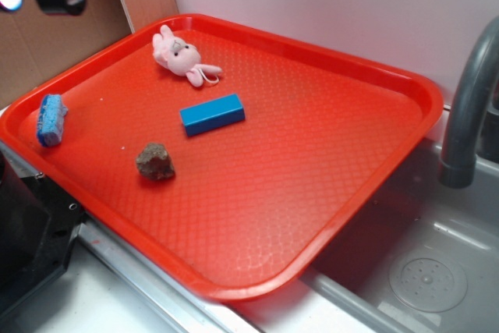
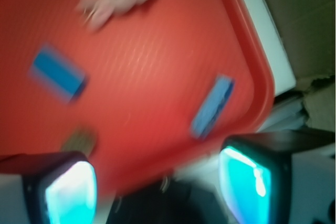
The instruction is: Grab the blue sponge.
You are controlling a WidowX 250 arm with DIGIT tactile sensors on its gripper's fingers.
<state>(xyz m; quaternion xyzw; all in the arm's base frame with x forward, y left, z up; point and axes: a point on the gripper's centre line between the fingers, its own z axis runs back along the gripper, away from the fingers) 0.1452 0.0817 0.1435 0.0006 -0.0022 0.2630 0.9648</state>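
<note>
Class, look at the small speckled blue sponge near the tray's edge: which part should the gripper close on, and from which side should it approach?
Probably from above, closing across the narrow width of the blue sponge at mid-length. It lies oblong close beside the rim of the red tray, which likely crowds a sideways approach. The gripper is open, well clear of it, and the wrist view shows free tray on the sponge's long inner side.

Blue sponge (image 1: 51, 119) against tray rim (image 1: 15, 132); other sides clear.
</note>
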